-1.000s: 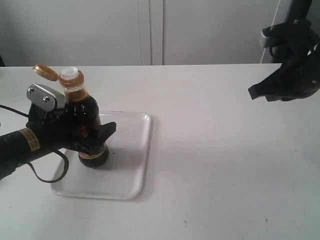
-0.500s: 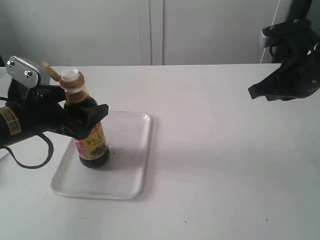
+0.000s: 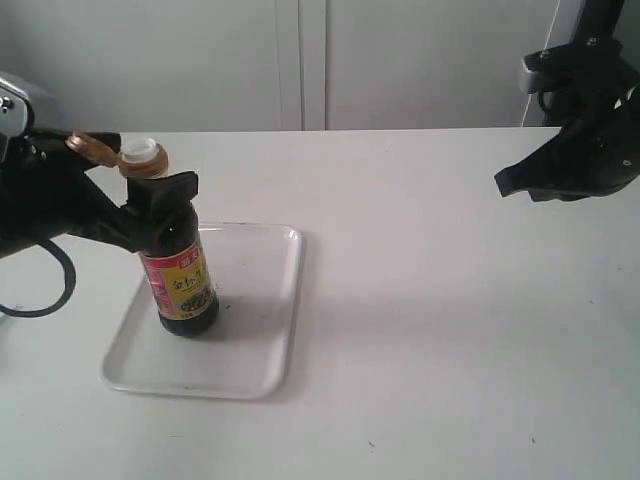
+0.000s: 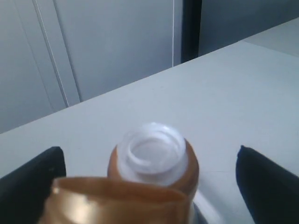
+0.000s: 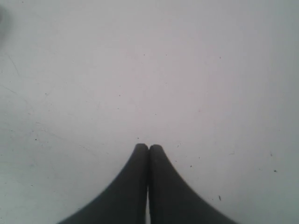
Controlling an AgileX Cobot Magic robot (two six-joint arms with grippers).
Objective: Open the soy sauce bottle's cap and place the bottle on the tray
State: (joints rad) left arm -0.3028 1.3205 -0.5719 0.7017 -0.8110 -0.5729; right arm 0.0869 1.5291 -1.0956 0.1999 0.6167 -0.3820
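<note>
two arms over white table (image 3: 430,330). left gripper (image 3: 150,205) at far left, level with neck of soy sauce bottle (image 3: 180,280), fingers spread wide either side of neck, not pinching it; whether finger brushes glass is hard to tell. bottle upright on tray (image 3: 255,345), left part. cap (image 3: 92,146) flipped back on hinge, white spout (image 4: 152,151) bare. right gripper (image 3: 515,182) far right, raised, well apart from tray, fingers (image 5: 140,182) pressed together, empty.
</note>
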